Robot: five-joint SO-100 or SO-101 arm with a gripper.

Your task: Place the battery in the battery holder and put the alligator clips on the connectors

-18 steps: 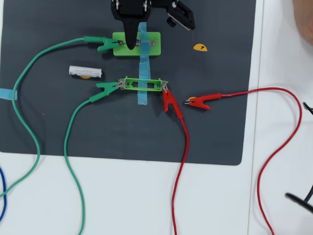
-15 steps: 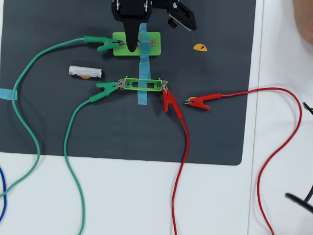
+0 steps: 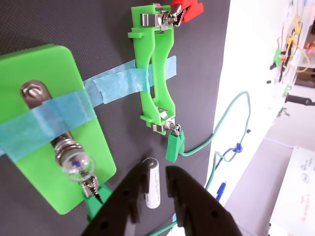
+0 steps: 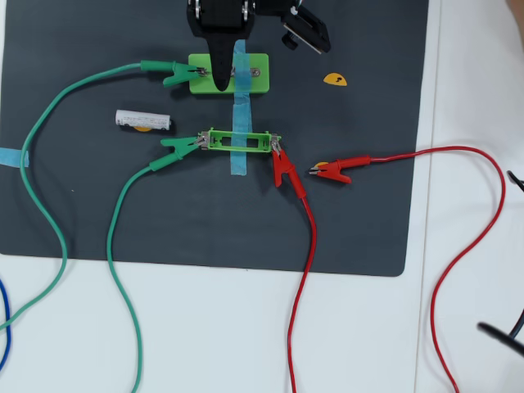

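The battery (image 4: 143, 120) lies loose on the dark mat, left of the battery holder (image 4: 243, 141), whose slot is empty. It shows in the wrist view as the battery (image 3: 152, 189), seen through the gap between my fingers. My gripper (image 4: 221, 79) hovers over the wide green plate (image 4: 258, 61), slightly open and holding nothing. In the wrist view the gripper (image 3: 156, 172) enters from the bottom edge. The battery holder (image 3: 145, 105) is taped down. A green alligator clip (image 3: 173, 145) bites one connector (image 3: 165, 127) and a red clip (image 3: 187, 9) bites the other. A second red clip (image 4: 332, 171) lies loose.
The wide green plate (image 3: 101, 147) carries a small bulb (image 3: 74, 162) beside blue tape (image 3: 44, 123). Another green clip (image 4: 174, 74) grips the plate's left end. Green wires (image 4: 49, 205) and red wires (image 4: 458, 237) trail off the mat (image 4: 205, 221). A small yellow piece (image 4: 334, 79) lies to the right.
My gripper has shifted only very slightly above the green plate. Battery, clips and wires lie where they were.
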